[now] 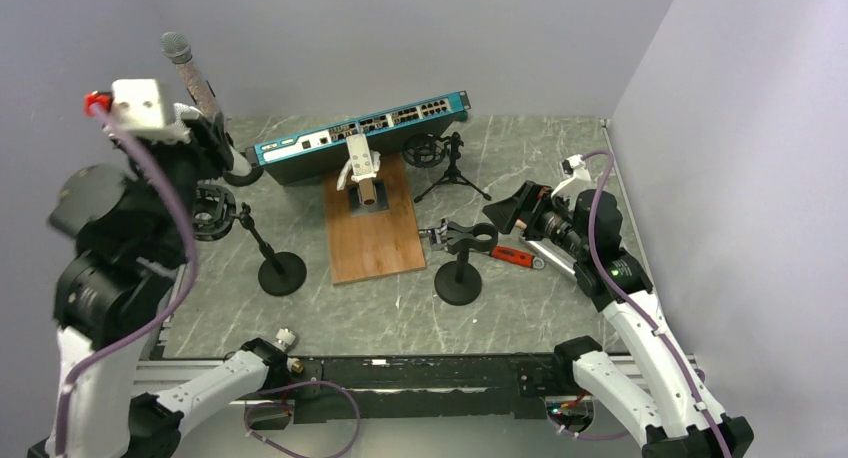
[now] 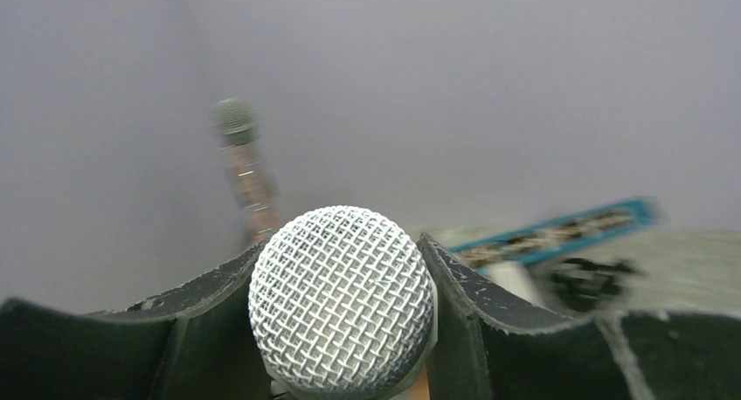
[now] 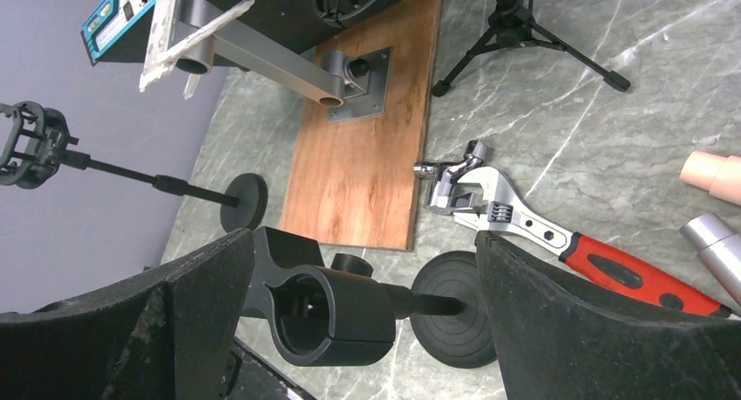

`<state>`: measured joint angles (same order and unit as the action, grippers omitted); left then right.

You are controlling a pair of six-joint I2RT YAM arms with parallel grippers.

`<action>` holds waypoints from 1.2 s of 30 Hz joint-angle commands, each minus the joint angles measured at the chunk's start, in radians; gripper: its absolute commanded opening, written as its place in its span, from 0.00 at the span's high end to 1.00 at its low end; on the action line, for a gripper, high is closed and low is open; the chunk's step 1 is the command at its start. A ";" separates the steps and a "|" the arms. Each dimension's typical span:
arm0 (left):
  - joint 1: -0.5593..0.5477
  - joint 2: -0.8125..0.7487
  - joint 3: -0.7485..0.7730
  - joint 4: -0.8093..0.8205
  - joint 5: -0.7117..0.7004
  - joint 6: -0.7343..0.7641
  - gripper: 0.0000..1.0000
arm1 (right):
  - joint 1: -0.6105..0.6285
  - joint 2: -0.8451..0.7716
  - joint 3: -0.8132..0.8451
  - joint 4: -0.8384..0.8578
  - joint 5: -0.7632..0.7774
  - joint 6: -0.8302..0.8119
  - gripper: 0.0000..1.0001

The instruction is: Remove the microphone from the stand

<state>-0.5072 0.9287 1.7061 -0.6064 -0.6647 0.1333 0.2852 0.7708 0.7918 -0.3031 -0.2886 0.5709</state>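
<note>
The grey marble tabletop [image 1: 560, 168] carried a blue network switch [image 1: 360, 133], a wooden board [image 1: 375, 243] and several black stands [image 1: 282, 273]. Our left arm [image 1: 100, 278] was the one at work, so the advice starts there. We judged the step in hand to be the pull-off. The whole arm should draw the microphone out along its own long axis, slowly, rather than swing it sideways and tip the stand. The wrist should hold in line with the barrel so nothing twists in the clip. The grip sat on the round mesh head, which may slip, so we would squeeze firmly and watch for sliding.

In pose, the left arm stood tall at the far-left corner, elbow folded, wrist reaching toward the back wall. The right arm [image 1: 620, 278] lay low, stretched toward the middle of the tabletop. The right claw [image 3: 365, 243] had its fingers wide apart on either side of an empty clip stand [image 3: 323, 317], touching nothing, near a red-handled wrench [image 3: 524, 230]. A second microphone [image 1: 192, 73], greyish head up, rose just behind the left wrist. The microphone [image 2: 341, 304] itself sat in the left claw [image 2: 342, 244], both fingers pressed against its silver head. Our arm hid its barrel, so we could not tell whether it was seated in its stand.
</note>
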 commanded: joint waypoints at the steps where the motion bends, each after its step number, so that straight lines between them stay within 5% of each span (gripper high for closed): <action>1: 0.003 -0.048 0.046 -0.088 0.519 -0.265 1.00 | 0.000 -0.001 0.013 0.060 0.001 -0.020 0.01; 10: 0.003 -0.025 -0.071 -0.015 0.960 -0.528 1.00 | 0.042 0.065 0.161 0.218 -0.219 0.032 0.01; 16: 0.004 0.027 -0.158 0.031 1.164 -0.656 1.00 | 0.326 0.154 0.210 0.423 -0.283 0.050 0.00; 24: 0.003 0.033 -0.277 0.092 1.247 -0.741 1.00 | 0.622 0.325 0.228 0.631 -0.311 0.071 0.05; 29: 0.003 0.024 -0.339 0.154 1.307 -0.783 1.00 | 0.640 0.352 0.217 0.666 -0.242 0.102 0.16; 36: 0.003 0.011 -0.358 0.145 1.306 -0.775 1.00 | 0.640 0.342 0.186 0.643 -0.151 0.102 0.43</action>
<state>-0.5072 0.9684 1.3613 -0.5343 0.6060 -0.6228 0.9226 1.1351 0.9863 0.2718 -0.4995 0.6643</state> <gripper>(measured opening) 0.558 0.608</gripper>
